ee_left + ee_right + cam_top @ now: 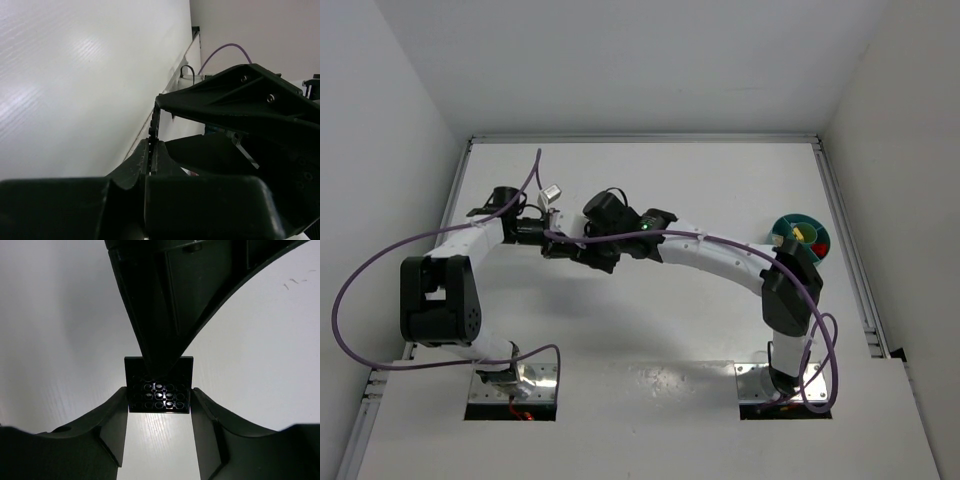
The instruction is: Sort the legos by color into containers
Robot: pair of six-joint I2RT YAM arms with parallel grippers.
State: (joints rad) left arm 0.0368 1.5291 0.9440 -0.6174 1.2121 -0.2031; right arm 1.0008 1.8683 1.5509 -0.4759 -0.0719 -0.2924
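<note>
The left gripper (150, 159) is pinched on the faces of the flat black square plastic plate (161, 393) at mid-table. The right gripper (159, 407) clasps that plate by its two side edges. The right arm is nearer the round teal compartmented plastic dish (786, 226), which lies well off to the right.

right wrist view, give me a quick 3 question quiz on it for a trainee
1. Which thing sits between the fingers of the right pincer? A) yellow plate B) flat black square C) red brick
2. True or false: in the top view, the teal dish lies directly beneath the right pincer.
3. Fill in: the dark wedge reaching down onto the square is the ___ pincer.
Key: 1 B; 2 false, the dish lies far off to the right; 3 left pincer.
</note>
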